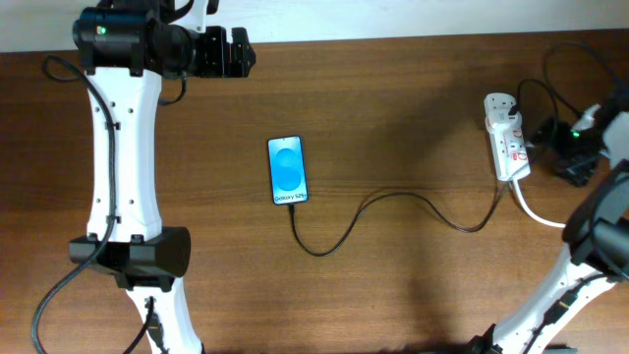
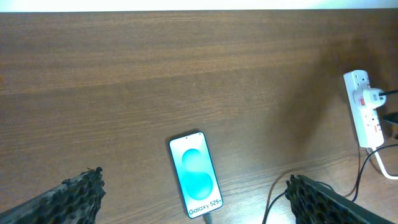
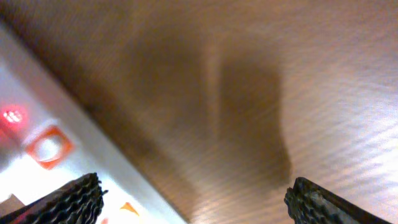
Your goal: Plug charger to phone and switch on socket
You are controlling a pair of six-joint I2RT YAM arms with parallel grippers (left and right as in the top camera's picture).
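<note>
The phone [image 1: 287,170] lies flat mid-table, its screen lit blue with "Galaxy S25" text. The thin black charger cable [image 1: 393,195] runs from the phone's bottom edge in a loop to the white power strip [image 1: 506,147] at the right. In the left wrist view the connector [image 2: 208,218] sits at the phone's [image 2: 196,174] bottom edge. My left gripper [image 1: 236,54] is open and empty, high above the phone at the back left [image 2: 194,182]. My right gripper [image 1: 575,157] is open and empty beside the strip [image 3: 37,162], where a red light [image 3: 12,115] glows.
The strip's thick white cord [image 1: 536,211] curls off toward the right edge. Black robot cables [image 1: 550,93] lie behind the strip. The strip also shows in the left wrist view [image 2: 364,112] with a plug in it. The table's back edge meets a white wall.
</note>
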